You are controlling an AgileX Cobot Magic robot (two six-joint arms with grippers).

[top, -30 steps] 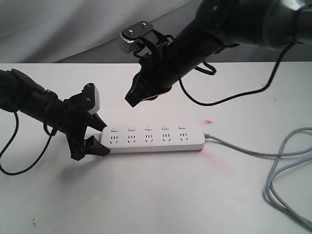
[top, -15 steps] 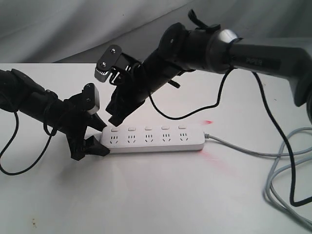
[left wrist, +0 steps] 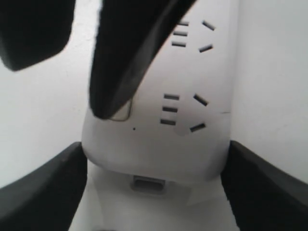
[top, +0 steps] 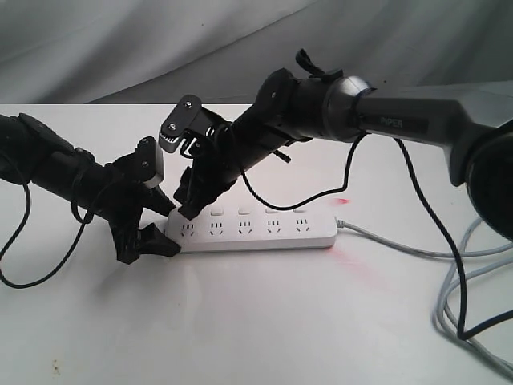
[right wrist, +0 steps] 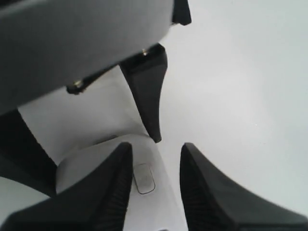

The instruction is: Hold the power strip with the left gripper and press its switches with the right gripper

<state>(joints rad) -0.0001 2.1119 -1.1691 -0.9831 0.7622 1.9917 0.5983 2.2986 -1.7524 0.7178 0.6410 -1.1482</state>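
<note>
- Exterior: shows the strip [top: 264, 230] flat on the table [top: 240, 329], with the cord [top: 401, 245] leaving one end and a red glow [top: 343, 200] just beside that end.
- Finds the left gripper [top: 171, 228] clamped across the strip's other end, one finger on each long side.
- Places the right gripper [top: 187, 207] over that same clamped end, tips down at the first of the switches [top: 243, 210] and hiding it.
- Left wrist: shows the strip [left wrist: 154, 144] wedged between two fingers [left wrist: 48, 185], both touching its sides.
- Catches one finger of the right gripper with its tip at the end switch [left wrist: 122, 113].
- Right wrist: shows the right gripper [right wrist: 156, 192] with jaws slightly apart, the end switch [right wrist: 144, 178] visible in the gap between them.
- Cannot tell here whether either tip touches it.
</note>
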